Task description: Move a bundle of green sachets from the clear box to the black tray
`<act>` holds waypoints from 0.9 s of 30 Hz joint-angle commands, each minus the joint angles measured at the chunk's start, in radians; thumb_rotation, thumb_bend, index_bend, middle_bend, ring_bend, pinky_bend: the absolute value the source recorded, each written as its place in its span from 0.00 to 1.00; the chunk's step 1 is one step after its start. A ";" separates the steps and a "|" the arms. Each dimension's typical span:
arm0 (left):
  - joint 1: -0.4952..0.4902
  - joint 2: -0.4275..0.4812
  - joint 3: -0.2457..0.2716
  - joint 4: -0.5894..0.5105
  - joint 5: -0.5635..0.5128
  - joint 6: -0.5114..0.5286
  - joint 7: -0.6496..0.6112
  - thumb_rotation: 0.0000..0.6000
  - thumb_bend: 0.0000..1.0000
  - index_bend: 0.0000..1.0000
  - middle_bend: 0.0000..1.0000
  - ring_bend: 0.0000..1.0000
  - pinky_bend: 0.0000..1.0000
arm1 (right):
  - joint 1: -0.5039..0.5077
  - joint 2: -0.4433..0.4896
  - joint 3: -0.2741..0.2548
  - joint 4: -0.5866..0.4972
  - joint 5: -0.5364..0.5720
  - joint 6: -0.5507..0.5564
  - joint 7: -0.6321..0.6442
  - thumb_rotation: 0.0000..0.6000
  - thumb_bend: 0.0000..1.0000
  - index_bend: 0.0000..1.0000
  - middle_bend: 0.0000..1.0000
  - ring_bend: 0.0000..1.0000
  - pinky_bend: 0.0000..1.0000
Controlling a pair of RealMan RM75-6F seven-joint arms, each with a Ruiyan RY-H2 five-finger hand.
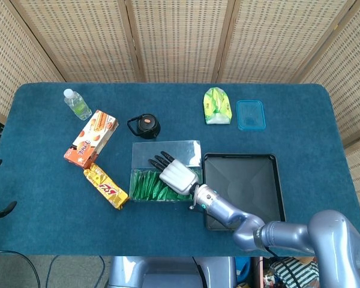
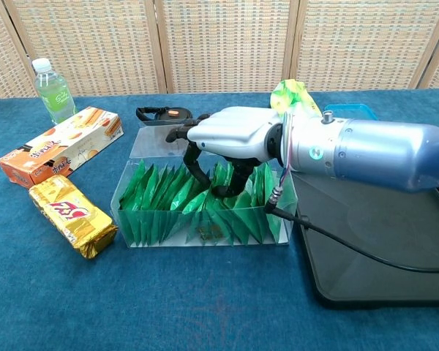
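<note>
Clear box (image 1: 165, 172) sits mid-table w/ sachets (image 2: 177, 205) inside, tray (image 1: 243, 186) just right of it. Right hand (image 2: 230, 137) is over box, fingers down among sachets. Left of box: snack bar (image 1: 105, 186), carton (image 1: 90, 138) behind it, bottle (image 1: 77, 103) far left. Lid (image 1: 143, 125) behind box; pouch (image 1: 215, 106) & container (image 1: 250, 114) far right.

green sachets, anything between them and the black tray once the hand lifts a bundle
Nothing visible. The black tray sits right beside the clear box, bare inside. The right hand reaches down into the green sachets; only the box wall must be cleared.
</note>
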 commanded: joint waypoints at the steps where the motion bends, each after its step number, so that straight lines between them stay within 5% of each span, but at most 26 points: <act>1: 0.000 0.000 0.000 0.000 0.000 -0.001 -0.001 1.00 0.23 0.00 0.00 0.00 0.00 | -0.004 -0.004 0.001 0.005 -0.008 0.005 0.005 1.00 0.54 0.67 0.13 0.00 0.02; 19: 0.002 0.003 0.002 -0.003 0.004 0.005 -0.004 1.00 0.23 0.00 0.00 0.00 0.00 | -0.025 0.004 0.020 -0.023 -0.034 0.037 0.008 1.00 0.54 0.67 0.14 0.00 0.02; 27: 0.001 0.003 0.002 -0.002 0.006 0.004 -0.007 1.00 0.23 0.00 0.00 0.00 0.00 | -0.045 0.084 0.030 -0.113 -0.058 0.075 -0.015 1.00 0.54 0.67 0.14 0.00 0.02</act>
